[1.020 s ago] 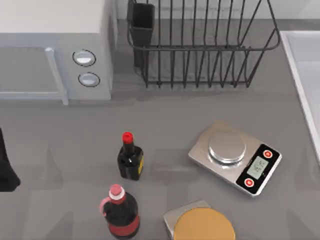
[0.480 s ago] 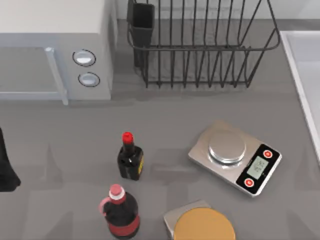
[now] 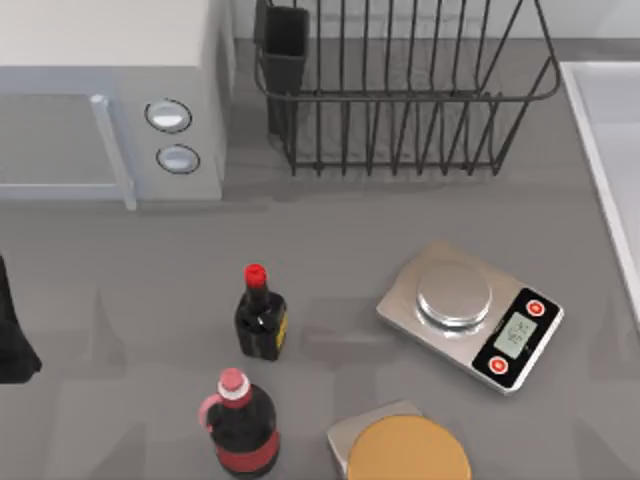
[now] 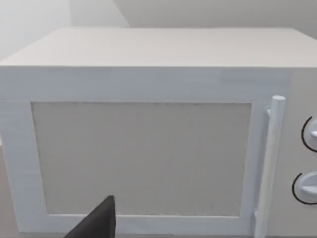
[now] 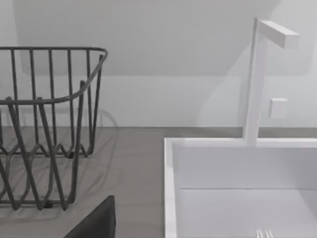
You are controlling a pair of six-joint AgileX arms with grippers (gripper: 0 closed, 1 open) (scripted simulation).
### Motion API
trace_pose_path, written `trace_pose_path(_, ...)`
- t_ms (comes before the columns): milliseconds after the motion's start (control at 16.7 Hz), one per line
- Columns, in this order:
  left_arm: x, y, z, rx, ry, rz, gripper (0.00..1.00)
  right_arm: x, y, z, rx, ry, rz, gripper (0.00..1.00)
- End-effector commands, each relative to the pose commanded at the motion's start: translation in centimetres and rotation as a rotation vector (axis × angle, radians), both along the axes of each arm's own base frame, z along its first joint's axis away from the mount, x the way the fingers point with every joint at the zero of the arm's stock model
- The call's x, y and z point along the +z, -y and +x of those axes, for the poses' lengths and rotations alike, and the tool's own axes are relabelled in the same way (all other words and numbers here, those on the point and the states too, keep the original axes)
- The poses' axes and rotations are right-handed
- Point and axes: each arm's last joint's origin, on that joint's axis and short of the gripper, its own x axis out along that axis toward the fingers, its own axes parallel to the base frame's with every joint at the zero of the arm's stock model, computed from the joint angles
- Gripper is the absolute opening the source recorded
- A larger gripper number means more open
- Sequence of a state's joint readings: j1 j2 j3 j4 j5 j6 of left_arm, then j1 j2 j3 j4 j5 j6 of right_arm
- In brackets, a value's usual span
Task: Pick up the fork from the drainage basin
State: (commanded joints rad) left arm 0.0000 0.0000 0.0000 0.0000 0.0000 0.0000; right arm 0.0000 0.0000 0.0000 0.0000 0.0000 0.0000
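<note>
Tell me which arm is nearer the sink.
Right. The right arm faces the sink close by, beside the dish rack; the left arm sits at the table's far left edge, facing the microwave.

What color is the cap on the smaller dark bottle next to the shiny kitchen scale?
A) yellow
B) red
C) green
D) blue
B: in the top view the smaller dark bottle wears a red cap, and it stands on the table left of the kitchen scale.
</note>
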Motion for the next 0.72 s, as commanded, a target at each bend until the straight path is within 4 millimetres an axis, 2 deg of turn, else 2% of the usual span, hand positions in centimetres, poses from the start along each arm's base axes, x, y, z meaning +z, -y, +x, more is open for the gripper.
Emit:
trace_pose_path(360,0.0,0.0,0.0,0.0,0.0,0.0,1.0,0.6,0.0,0.0,-0.004,-0.021,-0.004,1.0)
trace_pose_path(540,0.0,0.0,0.0,0.0,0.0,0.0,1.0,2.9,0.2,0.3,-0.019,-0.103,-0.018,1.0)
trace_pose_path(720,0.0,0.0,0.0,0.0,0.0,0.0,1.0,6.6,0.5,1.6,-0.04,-0.246,-0.038,1.0)
